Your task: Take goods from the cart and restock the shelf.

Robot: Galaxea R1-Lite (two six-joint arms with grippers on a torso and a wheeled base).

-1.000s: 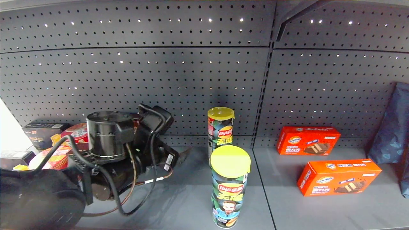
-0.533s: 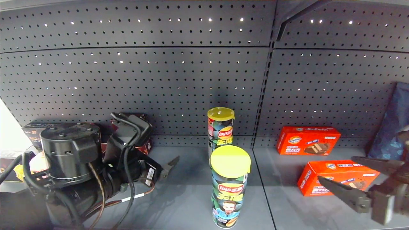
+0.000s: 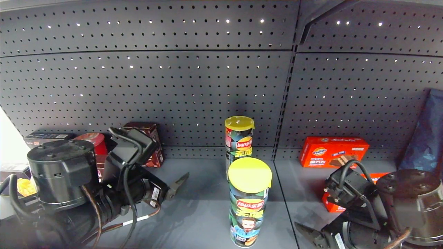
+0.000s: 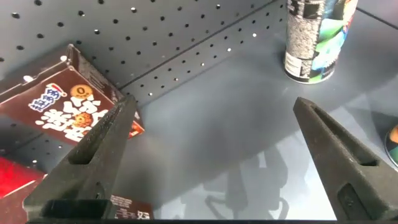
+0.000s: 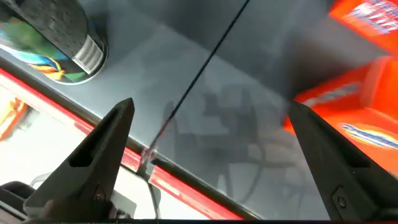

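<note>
Left gripper [image 4: 214, 102] low over grey metal shelf [image 3: 204, 214]; jaws wide open, empty. Right gripper [image 5: 211, 106] at shelf's front edge, jaws open, near tall yellow-lidded chip can [image 3: 249, 204].

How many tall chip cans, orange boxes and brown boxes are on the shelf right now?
Chip cans: 2, rear and front
Orange boxes: 2, far and near, the near one partly hidden
Brown boxes: at least 2
Total: at least 6
</note>
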